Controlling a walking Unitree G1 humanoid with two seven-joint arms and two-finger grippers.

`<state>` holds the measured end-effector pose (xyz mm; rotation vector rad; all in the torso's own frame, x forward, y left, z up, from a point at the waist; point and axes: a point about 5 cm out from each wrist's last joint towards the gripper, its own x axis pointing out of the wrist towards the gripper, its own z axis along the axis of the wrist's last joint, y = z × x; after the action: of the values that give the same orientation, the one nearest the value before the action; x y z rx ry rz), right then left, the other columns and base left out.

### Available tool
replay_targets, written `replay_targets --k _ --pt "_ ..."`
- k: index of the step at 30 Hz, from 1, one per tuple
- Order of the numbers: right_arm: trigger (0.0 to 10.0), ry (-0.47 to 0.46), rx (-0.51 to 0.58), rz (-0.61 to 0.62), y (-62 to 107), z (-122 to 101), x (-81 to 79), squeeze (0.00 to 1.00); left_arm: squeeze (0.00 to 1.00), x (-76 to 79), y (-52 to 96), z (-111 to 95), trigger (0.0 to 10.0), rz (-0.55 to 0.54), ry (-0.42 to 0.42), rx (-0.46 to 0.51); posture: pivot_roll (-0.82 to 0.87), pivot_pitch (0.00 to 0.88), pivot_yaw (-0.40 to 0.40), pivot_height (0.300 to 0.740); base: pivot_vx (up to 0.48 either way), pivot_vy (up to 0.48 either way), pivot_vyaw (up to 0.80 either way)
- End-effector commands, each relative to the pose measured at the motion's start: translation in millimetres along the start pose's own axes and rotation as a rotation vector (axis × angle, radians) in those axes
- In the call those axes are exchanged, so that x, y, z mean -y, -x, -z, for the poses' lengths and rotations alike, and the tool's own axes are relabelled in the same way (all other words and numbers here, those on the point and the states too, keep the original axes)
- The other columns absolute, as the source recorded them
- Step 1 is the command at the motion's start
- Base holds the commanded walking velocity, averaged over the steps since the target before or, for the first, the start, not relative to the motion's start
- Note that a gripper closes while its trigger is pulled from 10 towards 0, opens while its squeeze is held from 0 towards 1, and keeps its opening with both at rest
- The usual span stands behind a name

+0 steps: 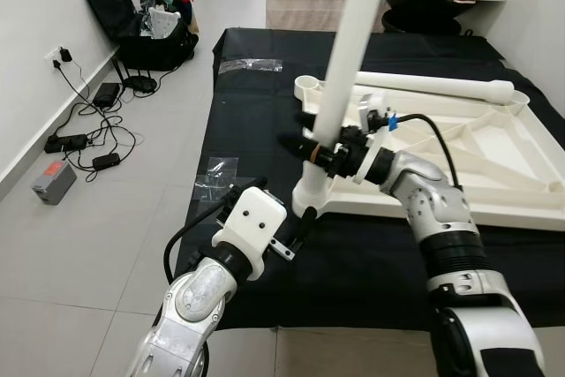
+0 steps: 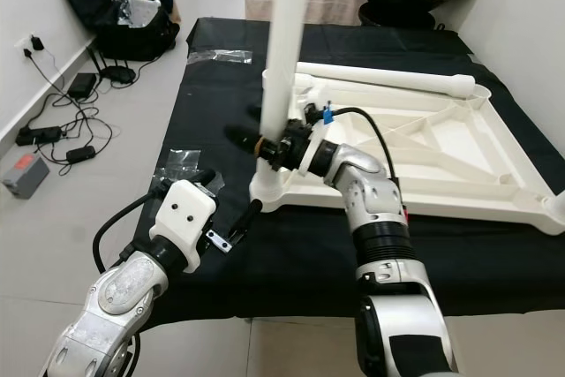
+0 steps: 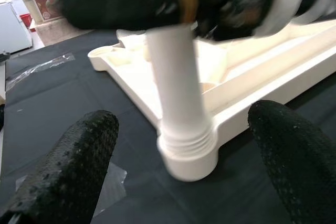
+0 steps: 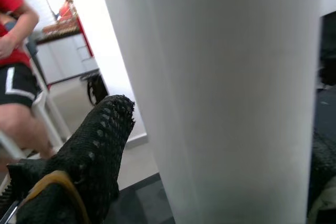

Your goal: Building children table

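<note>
The right gripper (image 1: 311, 147) jaws are clenched around the upright table leg (image 1: 340, 86); the left gripper (image 3: 178, 156) jaws stand released beside its socket (image 3: 189, 153).

**White table top and legs on the black cloth**

The white plastic table top (image 1: 494, 174) is lying upside down on the black cloth, its ribbed underside facing up. One white table leg (image 1: 340, 86) is standing nearly upright, tilting slightly, its threaded end sitting in the near-left corner socket (image 3: 189, 153). A second white leg (image 1: 441, 84) is lying flat along the top's far edge, beside the empty far-left corner socket (image 1: 306, 86)
</note>
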<state>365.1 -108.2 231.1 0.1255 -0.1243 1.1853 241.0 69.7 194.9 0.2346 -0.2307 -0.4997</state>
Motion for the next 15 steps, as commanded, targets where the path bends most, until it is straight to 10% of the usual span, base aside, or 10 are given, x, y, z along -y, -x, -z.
replay_targets --k 1,5,6,15 --pt "10.0 0.005 -0.037 -0.068 -10.1 6 -6.3 0.00 0.00 1.9 0.3 0 10.0 0.001 0.000 -0.003 0.11 0.130 -0.075 0.740 0.000 0.000 0.00" --pt "10.0 -0.002 -0.037 -0.100 -9.6 6 -6.3 0.00 0.00 2.0 0.2 -1 10.0 0.001 0.001 -0.003 0.11 0.132 -0.075 0.740 0.000 0.000 0.00" --pt "0.0 0.008 -0.061 -0.079 -11.9 9 -4.8 0.00 0.00 1.9 0.0 -1 10.0 0.000 0.001 -0.002 0.11 0.136 -0.075 0.740 0.000 0.000 0.00" --pt "0.0 0.063 -0.079 0.254 -14.0 17 8.5 0.00 0.00 3.2 -0.7 0 10.0 0.004 0.003 -0.001 0.11 0.134 -0.073 0.740 0.000 0.000 0.00"
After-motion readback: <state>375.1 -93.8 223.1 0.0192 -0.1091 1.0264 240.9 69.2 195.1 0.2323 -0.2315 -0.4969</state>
